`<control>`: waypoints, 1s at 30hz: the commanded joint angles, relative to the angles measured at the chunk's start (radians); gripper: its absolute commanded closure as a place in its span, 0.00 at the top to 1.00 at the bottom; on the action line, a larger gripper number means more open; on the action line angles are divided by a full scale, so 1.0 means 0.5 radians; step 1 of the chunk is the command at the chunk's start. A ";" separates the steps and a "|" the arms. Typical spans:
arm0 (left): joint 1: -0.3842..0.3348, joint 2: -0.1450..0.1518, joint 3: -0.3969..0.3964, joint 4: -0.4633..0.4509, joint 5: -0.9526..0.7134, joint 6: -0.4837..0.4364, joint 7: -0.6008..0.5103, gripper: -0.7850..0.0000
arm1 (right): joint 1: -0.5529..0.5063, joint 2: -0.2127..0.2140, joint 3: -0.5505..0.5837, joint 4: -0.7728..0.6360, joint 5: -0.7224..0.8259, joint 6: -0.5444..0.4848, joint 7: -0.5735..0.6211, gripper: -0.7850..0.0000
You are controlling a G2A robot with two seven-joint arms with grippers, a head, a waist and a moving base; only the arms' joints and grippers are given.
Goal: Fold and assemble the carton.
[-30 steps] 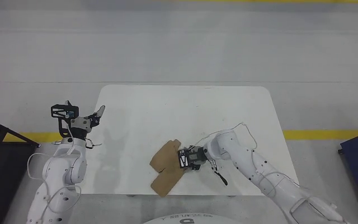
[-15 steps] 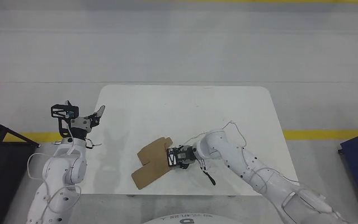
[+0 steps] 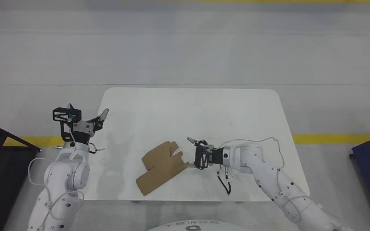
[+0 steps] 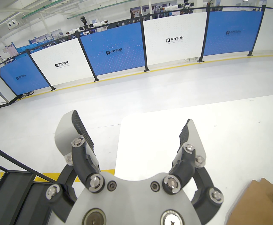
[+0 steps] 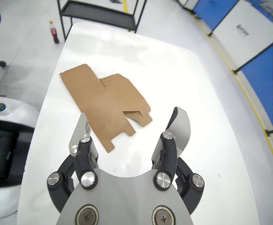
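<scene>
Just beside right tool (image 3: 189, 153), flat carton (image 3: 161, 168), unheld

Small logo lettering (image 4: 174, 40) on partition panels (image 4: 170, 23)

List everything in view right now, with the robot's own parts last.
carton: one, brown, lying flat and unfolded on the table's near side
table: one, white, under the carton
bottle: one, dark with a red label, standing on the floor by the rack
rack: one, black, on the floor past the table's end
partition panels: several, blue and white, across the floor
left end effector: one, open, at the table's left edge
right end effector: one, open, at the carton's right end
</scene>
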 commanded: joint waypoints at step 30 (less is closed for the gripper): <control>0.117 0.264 0.119 0.197 1.755 -1.449 1.085 1.00 | -0.107 0.021 0.077 0.006 -0.027 0.073 -0.245 1.00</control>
